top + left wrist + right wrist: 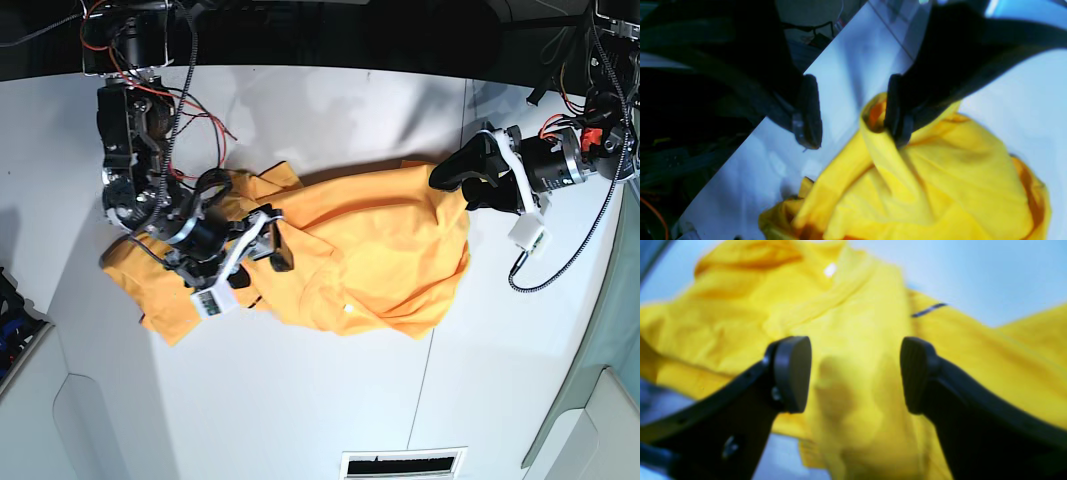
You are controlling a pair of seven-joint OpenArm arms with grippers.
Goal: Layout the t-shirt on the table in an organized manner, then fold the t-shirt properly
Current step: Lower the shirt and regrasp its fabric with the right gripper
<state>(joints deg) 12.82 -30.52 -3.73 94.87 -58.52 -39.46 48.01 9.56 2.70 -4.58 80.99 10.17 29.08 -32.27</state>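
Observation:
The orange-yellow t-shirt (370, 250) lies crumpled in a wide heap on the white table (300, 400). My right gripper (265, 262) is open over the shirt's left part. In the right wrist view the pads (793, 373) stand wide apart above blurred yellow cloth (853, 323); a short dark line of print (928, 309) shows. My left gripper (452, 193) is open at the shirt's upper right edge. In the left wrist view one finger (898, 113) touches a raised fold of the shirt (940, 173), and the other finger (808, 113) is over bare table (846, 66).
The table edge (750, 133) runs diagonally close to the left gripper, with dark clutter beyond. Red and black cables (190, 110) hang by the right arm's base. A thin seam (425, 390) crosses the tabletop. A vent grille (400, 465) sits at the near edge.

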